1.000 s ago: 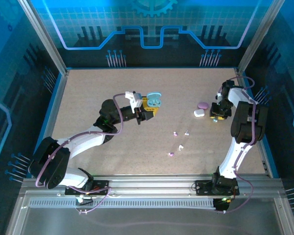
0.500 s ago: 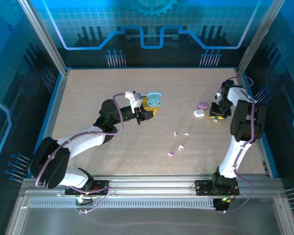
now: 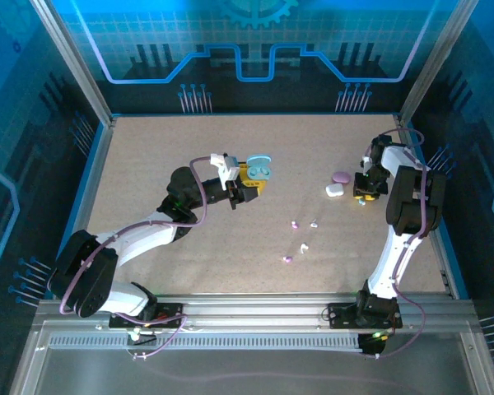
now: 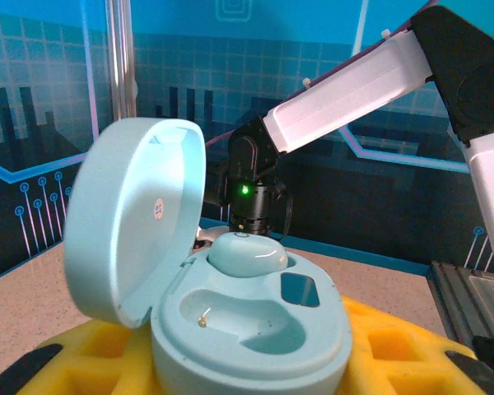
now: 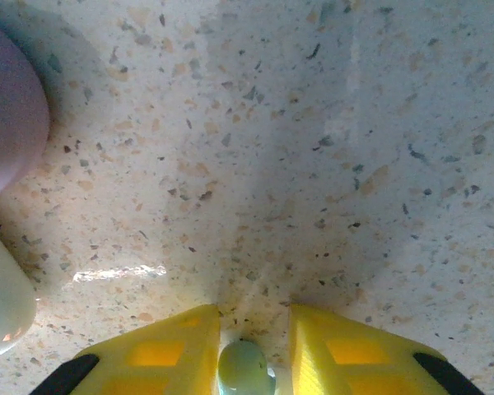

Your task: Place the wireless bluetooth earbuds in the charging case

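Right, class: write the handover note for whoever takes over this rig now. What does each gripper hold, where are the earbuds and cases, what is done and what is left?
Left gripper: shut on the open light blue case, lid up.
Right gripper: low over the table, closing on a light blue earbud, next to the closed white case and pink case.
Loose mid-table: pinkish earbuds and white earbuds.
Done: blue case open; its far slot looks filled, the near one is empty.
Left: carry the blue earbud to the empty slot; pinkish and white earbuds not yet cased.
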Robot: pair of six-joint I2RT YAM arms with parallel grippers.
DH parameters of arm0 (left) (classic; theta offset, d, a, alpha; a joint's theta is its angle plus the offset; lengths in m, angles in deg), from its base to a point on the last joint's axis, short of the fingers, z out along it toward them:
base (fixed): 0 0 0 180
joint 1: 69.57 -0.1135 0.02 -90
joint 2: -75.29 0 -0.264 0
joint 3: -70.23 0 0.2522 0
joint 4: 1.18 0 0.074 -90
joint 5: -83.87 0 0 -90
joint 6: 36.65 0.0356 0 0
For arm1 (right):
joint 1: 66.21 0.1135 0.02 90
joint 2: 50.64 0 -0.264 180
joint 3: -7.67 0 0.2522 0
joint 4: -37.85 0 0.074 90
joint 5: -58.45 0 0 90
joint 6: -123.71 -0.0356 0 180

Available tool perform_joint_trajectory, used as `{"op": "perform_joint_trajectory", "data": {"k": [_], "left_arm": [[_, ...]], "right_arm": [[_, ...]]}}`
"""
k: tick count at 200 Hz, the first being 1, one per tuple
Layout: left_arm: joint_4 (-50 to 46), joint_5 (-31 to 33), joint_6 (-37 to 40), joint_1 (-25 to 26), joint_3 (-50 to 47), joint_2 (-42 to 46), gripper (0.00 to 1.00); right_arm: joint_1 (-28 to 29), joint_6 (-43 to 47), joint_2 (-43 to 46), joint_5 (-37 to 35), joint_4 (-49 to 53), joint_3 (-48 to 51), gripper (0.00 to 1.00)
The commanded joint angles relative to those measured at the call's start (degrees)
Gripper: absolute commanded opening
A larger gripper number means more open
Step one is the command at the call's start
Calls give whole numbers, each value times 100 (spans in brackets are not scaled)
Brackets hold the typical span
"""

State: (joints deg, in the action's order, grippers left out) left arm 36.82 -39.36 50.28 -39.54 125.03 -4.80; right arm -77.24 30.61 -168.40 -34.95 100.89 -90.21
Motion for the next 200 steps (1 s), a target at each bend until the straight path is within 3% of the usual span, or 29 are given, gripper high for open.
{"op": "perform_joint_trajectory", "data": {"k": [1,200], "left_arm": [[209,-69,-40,38,-33,51,32],[46,-44,-4,35,-26,158,32]], "right_arm": [[231,26,-46,52,322,-77,29],[315,-198,-144,-229,575,-145,22]]}}
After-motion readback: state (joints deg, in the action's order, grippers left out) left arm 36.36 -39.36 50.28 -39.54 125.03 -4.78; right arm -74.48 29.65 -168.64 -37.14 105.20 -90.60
